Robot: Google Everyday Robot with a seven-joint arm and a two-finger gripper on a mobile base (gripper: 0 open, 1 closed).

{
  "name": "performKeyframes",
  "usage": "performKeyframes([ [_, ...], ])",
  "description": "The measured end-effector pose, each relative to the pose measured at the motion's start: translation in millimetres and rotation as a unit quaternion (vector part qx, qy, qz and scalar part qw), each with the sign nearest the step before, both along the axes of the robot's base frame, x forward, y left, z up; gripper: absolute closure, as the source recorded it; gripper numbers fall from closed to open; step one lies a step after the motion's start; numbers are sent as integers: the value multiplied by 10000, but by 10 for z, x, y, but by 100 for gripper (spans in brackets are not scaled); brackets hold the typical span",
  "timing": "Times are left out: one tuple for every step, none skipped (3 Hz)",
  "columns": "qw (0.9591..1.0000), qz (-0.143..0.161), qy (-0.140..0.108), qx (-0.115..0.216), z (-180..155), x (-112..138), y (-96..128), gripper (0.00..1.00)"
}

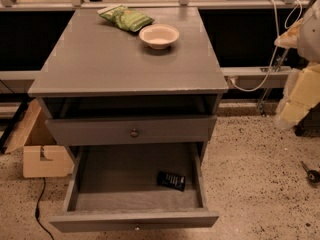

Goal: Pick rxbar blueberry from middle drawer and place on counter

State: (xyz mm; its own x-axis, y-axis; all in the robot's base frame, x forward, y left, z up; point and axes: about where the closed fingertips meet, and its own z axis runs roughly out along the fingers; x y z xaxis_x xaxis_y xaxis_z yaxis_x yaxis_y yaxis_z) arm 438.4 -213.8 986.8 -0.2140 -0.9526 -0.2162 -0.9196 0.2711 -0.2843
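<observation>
The rxbar blueberry [171, 180], a small dark bar with pale print, lies flat on the floor of the middle drawer [125, 171], right of centre and towards the front. The drawer is pulled far out, and its plain front panel [135, 220] is at the bottom of the view. The counter [115, 59] is the grey cabinet top above it. My gripper is in view. Its pale padded fingers show at the right edge, well away from the drawer.
A crinkled green snack bag [126, 17] and a pale bowl [159, 36] sit at the back of the counter. A shut drawer front with a dark knob [134, 132] is above the open drawer. A cardboard box [42, 156] and a black cable [39, 209] lie on the floor at the left.
</observation>
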Motion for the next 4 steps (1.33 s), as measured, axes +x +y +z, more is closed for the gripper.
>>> performKeyframes([
  [10000,0,0,1,-1,0,0,0],
  [9991,29,216,365,-265,48,24,0],
  [9903,-52,607,1251,-892,137,122,0],
  [9705,-297,705,2285,-1429,231,360,0],
])
